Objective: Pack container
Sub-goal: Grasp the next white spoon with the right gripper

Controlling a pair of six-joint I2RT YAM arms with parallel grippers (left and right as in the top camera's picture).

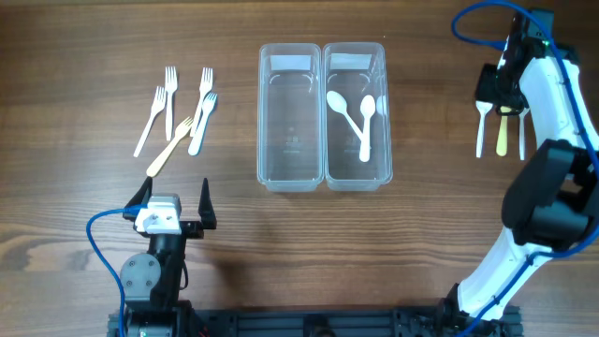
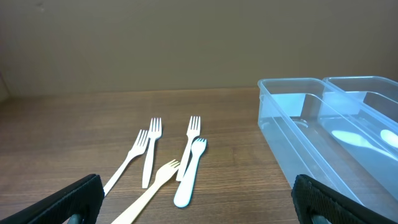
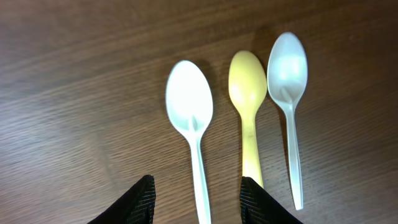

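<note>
Two clear containers stand side by side mid-table. The left container (image 1: 263,112) is empty; the right container (image 1: 385,112) holds two white spoons (image 1: 351,112). Several forks (image 1: 178,117) lie at the left, one of them cream (image 1: 173,145). Three spoons lie at the right: white (image 3: 190,106), yellow (image 3: 247,87) and translucent (image 3: 287,68). My right gripper (image 3: 198,199) is open just above them, its fingers on either side of the white spoon's handle; it also shows in the overhead view (image 1: 496,89). My left gripper (image 1: 178,201) is open and empty, in front of the forks (image 2: 161,162).
The left container's wall (image 2: 292,143) shows at the right of the left wrist view. The right arm's blue cable (image 1: 468,19) loops above the far right of the table. Bare wood lies between the forks and the containers.
</note>
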